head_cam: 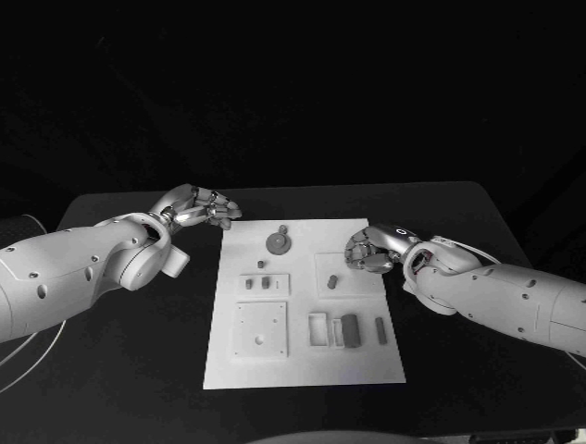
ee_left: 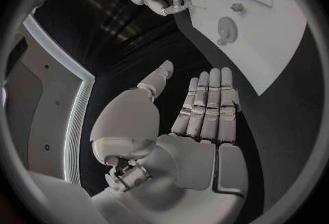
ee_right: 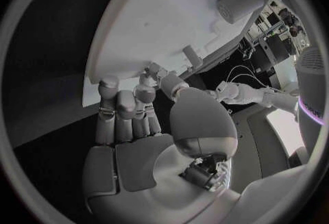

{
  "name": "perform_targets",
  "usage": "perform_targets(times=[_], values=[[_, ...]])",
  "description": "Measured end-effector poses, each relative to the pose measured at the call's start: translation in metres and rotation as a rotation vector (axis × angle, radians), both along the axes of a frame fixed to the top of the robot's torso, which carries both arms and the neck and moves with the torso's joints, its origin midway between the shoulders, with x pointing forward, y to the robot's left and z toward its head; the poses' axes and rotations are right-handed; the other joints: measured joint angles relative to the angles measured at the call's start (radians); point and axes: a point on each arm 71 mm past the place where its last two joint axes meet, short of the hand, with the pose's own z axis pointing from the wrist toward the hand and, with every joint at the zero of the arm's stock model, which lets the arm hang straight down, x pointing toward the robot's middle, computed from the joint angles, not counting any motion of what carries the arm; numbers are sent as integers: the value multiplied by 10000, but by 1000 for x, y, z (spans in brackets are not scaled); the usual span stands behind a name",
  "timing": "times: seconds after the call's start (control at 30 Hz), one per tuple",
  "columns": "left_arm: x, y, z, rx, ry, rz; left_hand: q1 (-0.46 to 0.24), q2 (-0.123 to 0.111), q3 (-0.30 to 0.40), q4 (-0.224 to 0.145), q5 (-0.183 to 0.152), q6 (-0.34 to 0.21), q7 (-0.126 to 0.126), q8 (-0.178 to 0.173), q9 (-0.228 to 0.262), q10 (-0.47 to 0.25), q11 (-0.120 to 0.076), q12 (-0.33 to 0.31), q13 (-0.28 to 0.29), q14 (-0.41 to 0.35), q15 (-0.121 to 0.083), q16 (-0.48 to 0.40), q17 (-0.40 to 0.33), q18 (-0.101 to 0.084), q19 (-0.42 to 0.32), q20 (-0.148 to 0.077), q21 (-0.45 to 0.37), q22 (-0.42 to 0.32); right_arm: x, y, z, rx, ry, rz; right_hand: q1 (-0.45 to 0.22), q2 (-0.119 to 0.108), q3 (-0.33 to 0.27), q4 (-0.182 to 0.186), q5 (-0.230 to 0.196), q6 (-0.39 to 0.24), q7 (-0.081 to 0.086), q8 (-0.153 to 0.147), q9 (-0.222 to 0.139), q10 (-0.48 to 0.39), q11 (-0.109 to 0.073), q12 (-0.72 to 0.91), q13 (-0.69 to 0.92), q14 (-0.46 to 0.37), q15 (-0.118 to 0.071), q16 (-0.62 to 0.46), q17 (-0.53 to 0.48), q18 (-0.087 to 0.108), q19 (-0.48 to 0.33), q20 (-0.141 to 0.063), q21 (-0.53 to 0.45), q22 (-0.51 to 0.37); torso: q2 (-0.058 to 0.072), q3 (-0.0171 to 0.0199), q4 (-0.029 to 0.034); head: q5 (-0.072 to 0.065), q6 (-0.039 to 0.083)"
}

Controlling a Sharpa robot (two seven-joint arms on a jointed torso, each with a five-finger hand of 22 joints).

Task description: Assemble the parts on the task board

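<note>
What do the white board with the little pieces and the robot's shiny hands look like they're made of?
The task board looks like matte white plastic: flat, even, with no glare and moulded recesses. The left hand and right hand look like brushed metal or metal-coated plastic, given their silvery sheen and soft highlights; the pictures alone cannot settle which.

right hand's [head_cam: 370, 252] grasp hidden

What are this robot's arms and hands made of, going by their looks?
Both arms are smooth white shells with rounded joints and small dark dots. The left arm has thin pale cables hanging under it. The left hand and right hand are silvery metal, with segmented fingers and pale flat palm pads.
</note>
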Motion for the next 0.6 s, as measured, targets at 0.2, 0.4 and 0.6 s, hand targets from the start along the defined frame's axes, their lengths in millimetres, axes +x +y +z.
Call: perform_targets(times=[0.2, 0.4, 0.6], values=[[0, 1, 0, 11, 1, 22, 0, 0, 0, 0, 0, 0, 0, 0, 0, 0, 0, 0, -10, 0, 0, 0, 10, -2, 0, 0, 0, 0, -1, 0, 0, 27, -70, -18, -14, 14, -1, -1, 0, 2, 0, 1, 6, 37, -36, -37, 0, 36, -35, 0, 0, 33, 7, -5, 39, 0, 0, 1, -1, 0, -1], [1, 2, 0, 24, 5, 45, 39, -39, 0, 0, 0, -27, -26, 0, -7, 0, 0, 0, -15, 0, 0, 0, 10, -3, 0, 0, 0, 0, -4, 0, 0, 85, -79, -5, -96, 96, -12, -12, 0, 4, -2, 1, 5, 36, -35, -37, 0, 61, -51, 0, 0, 34, 43, -39, 39, 0, 0, 2, -1, -19, -1], [1, 2, 0, 38, 15, 65, 39, -39, -21, 21, 0, -27, -27, 0, -14, 0, 0, -41, -23, 0, 0, -39, 20, -6, 0, 0, 0, -9, -7, -2, 2, 170, -114, -2, -150, 66, -14, -14, -1, 48, -42, 0, 3, 72, -72, -76, 0, 79, -65, 0, 0, 38, 45, -38, 39, 0, -1, 0, -4, -70, 14]])
